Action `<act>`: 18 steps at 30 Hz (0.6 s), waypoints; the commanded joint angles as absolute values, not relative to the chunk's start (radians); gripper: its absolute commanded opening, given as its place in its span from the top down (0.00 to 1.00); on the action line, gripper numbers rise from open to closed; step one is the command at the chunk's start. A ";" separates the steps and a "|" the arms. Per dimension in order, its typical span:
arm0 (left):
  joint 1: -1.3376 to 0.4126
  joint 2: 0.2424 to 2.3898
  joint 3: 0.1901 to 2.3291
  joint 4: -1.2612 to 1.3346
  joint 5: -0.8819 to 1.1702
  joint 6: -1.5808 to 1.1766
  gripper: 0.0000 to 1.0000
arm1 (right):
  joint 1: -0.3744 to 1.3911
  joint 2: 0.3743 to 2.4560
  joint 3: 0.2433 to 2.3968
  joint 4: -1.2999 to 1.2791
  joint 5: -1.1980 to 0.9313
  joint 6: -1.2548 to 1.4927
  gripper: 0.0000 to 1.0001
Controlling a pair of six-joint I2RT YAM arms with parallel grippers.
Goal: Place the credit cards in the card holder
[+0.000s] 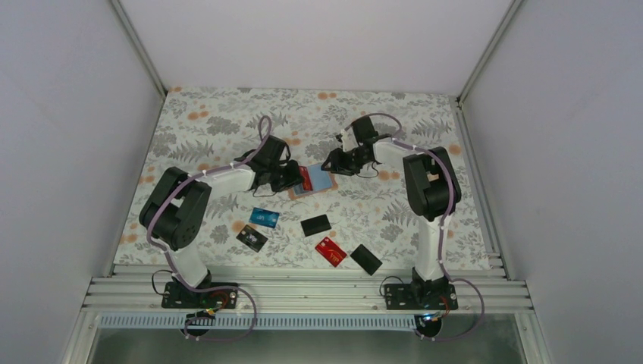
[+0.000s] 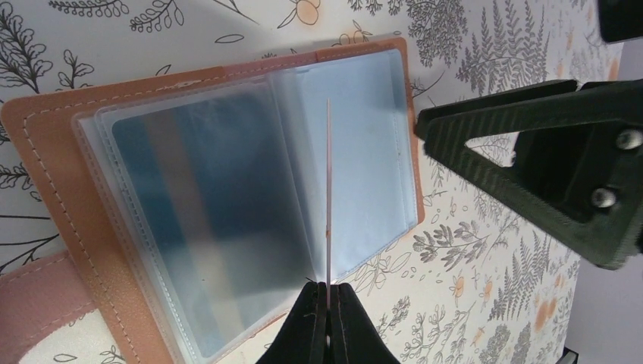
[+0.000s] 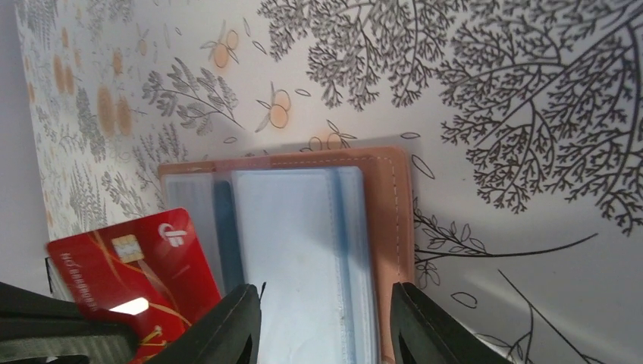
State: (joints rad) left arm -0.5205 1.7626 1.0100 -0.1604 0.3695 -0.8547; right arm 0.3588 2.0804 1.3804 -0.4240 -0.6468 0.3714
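Observation:
The tan card holder (image 1: pixel 324 182) lies open on the floral tabletop, its clear sleeves facing up (image 2: pixel 45 152) (image 3: pixel 398 220). My left gripper (image 1: pixel 290 177) (image 2: pixel 327 296) is shut on a red credit card (image 1: pixel 305 178), seen edge-on (image 2: pixel 328 197) in the left wrist view, standing over the sleeves near the fold. The same card shows its face (image 3: pixel 129 265) in the right wrist view. My right gripper (image 1: pixel 331 163) (image 3: pixel 326 303) is open, its fingers straddling the holder's right-hand page and cover edge.
Loose cards lie nearer the arms' bases: a blue one (image 1: pixel 264 218), a black one with pale marks (image 1: pixel 252 238), a plain black one (image 1: pixel 316 225), a red one (image 1: pixel 330 251) and another black one (image 1: pixel 366 259). White walls enclose the table.

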 commanded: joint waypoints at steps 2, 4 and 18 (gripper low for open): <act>-0.512 1.784 1.034 -0.158 0.386 -0.890 0.98 | 0.359 2.111 1.402 -0.422 -0.666 0.356 0.56; -0.511 1.788 1.034 -0.153 0.388 -0.899 0.98 | 0.359 2.114 1.397 -0.419 -0.667 0.356 0.57; -0.502 1.807 1.029 -0.157 0.377 -0.947 0.98 | 0.359 2.122 1.359 -0.407 -0.673 0.353 0.61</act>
